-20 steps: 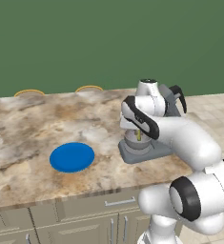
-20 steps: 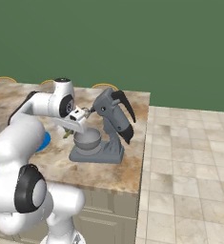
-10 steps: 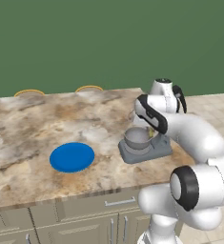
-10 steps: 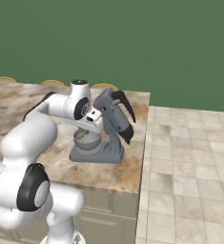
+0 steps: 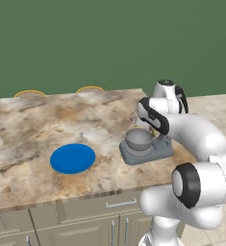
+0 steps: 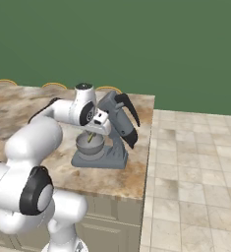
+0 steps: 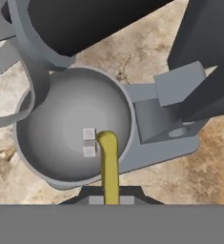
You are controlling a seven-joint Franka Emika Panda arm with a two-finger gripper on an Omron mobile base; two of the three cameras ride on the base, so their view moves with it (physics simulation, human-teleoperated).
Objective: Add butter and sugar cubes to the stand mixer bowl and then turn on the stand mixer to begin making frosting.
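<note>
Hand view: the butter [image 7: 108, 162] hangs pinched in the closed end effector [image 7: 110, 200], its tip over the stand mixer bowl [image 7: 61, 119] beside two sugar cubes [image 7: 88, 142], ready for dropping. The stand mixer [image 6: 112, 133] stands near the bench's [image 5: 32, 125] right edge.

White arm [image 5: 201, 134], smooth rounded segments, black joint rings (glossy plastic look), black-topped cap at wrist.
</note>
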